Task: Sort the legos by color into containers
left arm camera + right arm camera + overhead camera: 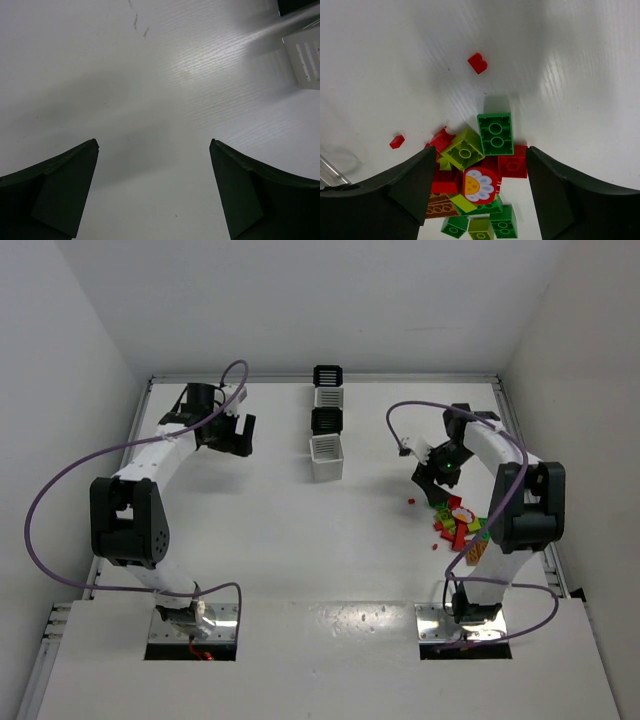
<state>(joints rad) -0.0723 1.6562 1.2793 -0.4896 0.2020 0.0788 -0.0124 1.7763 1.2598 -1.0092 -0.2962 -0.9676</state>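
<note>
White table (300, 570). Four bins (327, 425) in row, centre-back, black and white alternating; nearest looks empty, rest unclear. Mixed legos (458, 525), red, green, orange, heaped at right, unsorted; red strays (477, 63) just beside. Right gripper (480, 155) over heap, jaws apart, holding nothing. Left gripper (154, 145) over bare table, jaws apart, nothing held. Sorting seemingly barely begun; whole heap left.

No legible text or labels anywhere.

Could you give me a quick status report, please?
Left gripper open, empty. Right gripper open, jaws over the lego pile. Containers in a row, path unobstructed.
</note>
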